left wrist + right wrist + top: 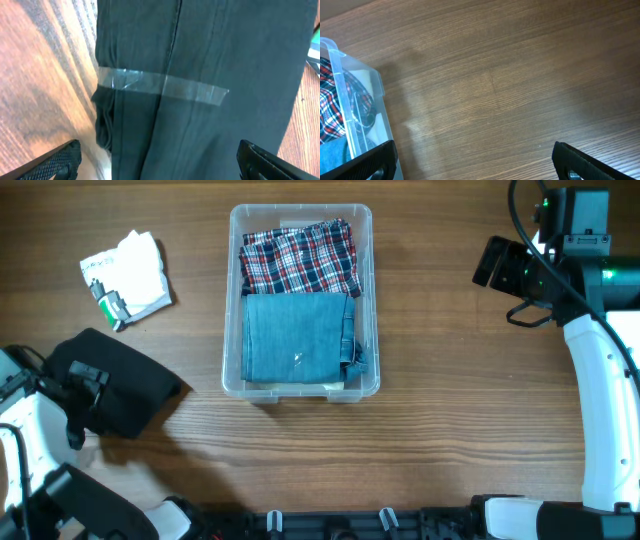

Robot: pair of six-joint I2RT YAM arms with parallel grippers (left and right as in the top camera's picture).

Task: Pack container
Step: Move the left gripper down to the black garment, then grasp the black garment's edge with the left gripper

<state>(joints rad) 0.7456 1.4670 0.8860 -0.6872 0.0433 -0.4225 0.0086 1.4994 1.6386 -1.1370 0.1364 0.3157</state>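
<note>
The container [234, 300] sits mid-worktop [450, 400]. Inside it, the far garment [300, 258] lies just behind the near garment [295, 335]. To its left lie a folded bundle [125, 385], nearer, and what may be a small packet [125, 275], farther back.

The container [300, 207] is a clear plastic bin with rounded corners and a rimmed edge. It sits upright and lidless on the table, near the centre and a little toward 12 o'clock, its long sides running 12 to 6. Inside, a red, white and dark plaid cloth [300, 258] fills the 12 o'clock end and a folded blue denim piece [297, 337] lies flat at the 6 o'clock end, the two meeting. From my right wrist I see one corner of the container [340, 80], with plaid behind its wall.
</note>
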